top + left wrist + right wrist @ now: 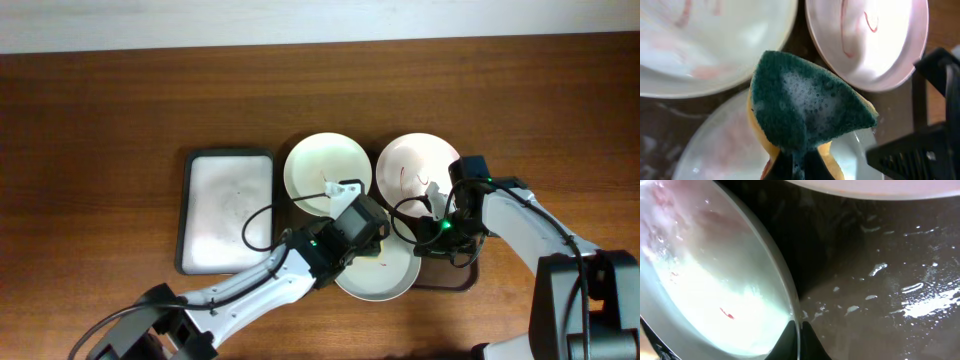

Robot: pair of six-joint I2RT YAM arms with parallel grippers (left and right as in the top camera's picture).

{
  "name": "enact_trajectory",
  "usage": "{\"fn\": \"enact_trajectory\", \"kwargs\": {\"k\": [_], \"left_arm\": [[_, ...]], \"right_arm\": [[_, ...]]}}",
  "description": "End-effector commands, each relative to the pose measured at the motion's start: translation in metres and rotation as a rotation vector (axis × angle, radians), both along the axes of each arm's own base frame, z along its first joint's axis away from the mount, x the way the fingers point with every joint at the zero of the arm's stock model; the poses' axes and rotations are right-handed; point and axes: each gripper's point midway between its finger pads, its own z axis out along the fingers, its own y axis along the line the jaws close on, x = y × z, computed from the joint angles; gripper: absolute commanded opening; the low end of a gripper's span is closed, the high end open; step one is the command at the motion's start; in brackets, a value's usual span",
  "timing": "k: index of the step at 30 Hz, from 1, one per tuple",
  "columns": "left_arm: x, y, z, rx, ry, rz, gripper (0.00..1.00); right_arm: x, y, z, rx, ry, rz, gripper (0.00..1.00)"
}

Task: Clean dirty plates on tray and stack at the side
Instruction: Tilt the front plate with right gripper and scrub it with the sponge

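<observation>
We see the wood table filling the overhead view, w/ both arms coming in from the near edge. Next in size is the dark tray: it sits right of centre, mostly covered by plates, its wet surface flecked w/ foam in the R wrist view. Left of it, just beside, lies a smaller white tray w/ a dark rim. Three plates are on the dark tray, packed close. The cream plate is at the far left. The white plate is at the far right w/ thin red squiggles in its middle. The pale green plate is nearest the robot, partly under the L arm, w/ faint red specks & a watery film inside. Between the three we see the sponge, green scrub face up & foamy, yellow layer beneath; it hangs over the pale green plate's far rim, and we can't tell if it touches. The L claw is clenched on the sponge's lower end. The R claw is pinched tight on the pale green plate's rim at its right side, one finger inside the edge & one outside, w/ the foamy tray floor just beyond.
</observation>
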Motion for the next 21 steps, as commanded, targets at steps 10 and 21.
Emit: {"fn": "enact_trajectory", "kwargs": {"k": [10, 21], "left_arm": [[-0.028, -0.011, -0.074, 0.128, 0.112, -0.027, 0.0], [0.008, 0.044, -0.014, 0.19, 0.01, -0.002, 0.0]], "right_arm": [[0.002, -0.001, 0.001, -0.012, -0.006, 0.01, 0.04], [0.002, -0.002, 0.001, -0.016, -0.006, 0.01, 0.04]]}}
